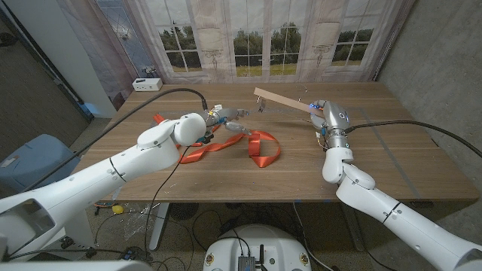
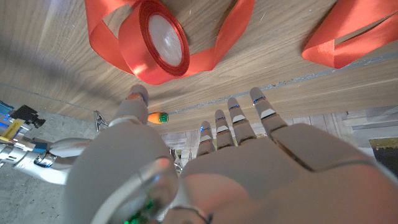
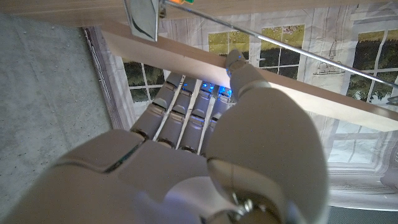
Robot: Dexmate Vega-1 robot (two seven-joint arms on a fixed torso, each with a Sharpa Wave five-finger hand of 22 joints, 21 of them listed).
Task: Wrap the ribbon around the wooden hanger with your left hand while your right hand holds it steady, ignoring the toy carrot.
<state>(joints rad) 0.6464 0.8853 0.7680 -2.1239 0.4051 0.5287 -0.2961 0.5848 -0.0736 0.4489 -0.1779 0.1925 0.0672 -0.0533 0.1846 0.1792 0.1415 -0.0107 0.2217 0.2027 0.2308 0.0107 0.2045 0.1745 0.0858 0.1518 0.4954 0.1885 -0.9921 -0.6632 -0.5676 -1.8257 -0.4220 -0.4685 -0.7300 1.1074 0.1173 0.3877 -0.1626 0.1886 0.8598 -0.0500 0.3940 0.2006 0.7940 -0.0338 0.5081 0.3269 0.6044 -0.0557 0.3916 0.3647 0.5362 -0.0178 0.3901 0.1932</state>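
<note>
A long orange-red ribbon (image 1: 260, 147) lies in loose loops on the wooden table (image 1: 392, 162). Its spool (image 2: 163, 40) stands just beyond my left fingertips. My left hand (image 1: 224, 120) hovers over the ribbon's left part, fingers spread (image 2: 235, 118) and holding nothing. My right hand (image 1: 325, 114) grips one end of the wooden hanger (image 1: 282, 102) and holds it raised above the table's far middle. The bar (image 3: 186, 46) runs across that hand's fingers, and a metal clip (image 3: 143, 18) hangs from it. A small toy carrot (image 2: 158, 117) lies on the table farther off.
A white box (image 1: 147, 84) sits at the table's back left corner. A black cable (image 1: 151, 102) crosses the left side of the table and another (image 1: 422, 126) runs over the right side. A blue bin (image 1: 30, 162) stands on the floor to the left.
</note>
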